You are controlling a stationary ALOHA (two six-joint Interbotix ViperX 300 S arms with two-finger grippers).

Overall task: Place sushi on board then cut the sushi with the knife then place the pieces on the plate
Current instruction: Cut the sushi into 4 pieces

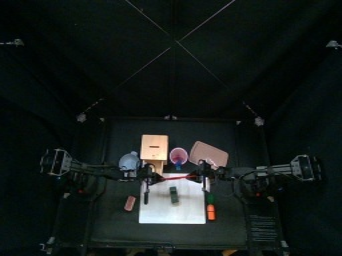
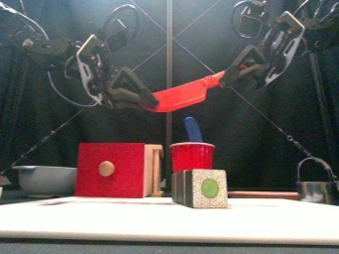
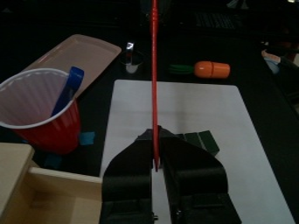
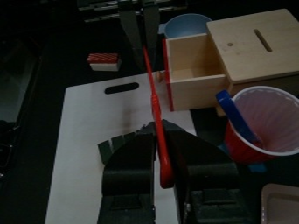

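High over the white board (image 1: 174, 208), a red toy knife (image 2: 185, 94) hangs tilted, its right end higher, gripped at both ends. My left gripper (image 2: 133, 97) is shut on one end and my right gripper (image 2: 236, 71) on the other. The blade runs edge-on out of the left jaws (image 3: 155, 87) and slants away from the right jaws (image 4: 156, 114). The dark green sushi roll (image 2: 201, 189) stands on the board (image 2: 119, 213) under the knife. Behind the board the pink plate (image 1: 210, 154) lies to the right.
A red cup (image 2: 192, 157) holding a blue knife (image 2: 192, 127) stands behind the sushi. To its left are the wooden box with a red drawer front (image 2: 117, 171) and the blue-grey bowl (image 2: 47, 179). A metal cutter (image 2: 315, 184) is at the right. An orange toy (image 1: 211, 212) and a red toy (image 1: 130, 203) flank the board.
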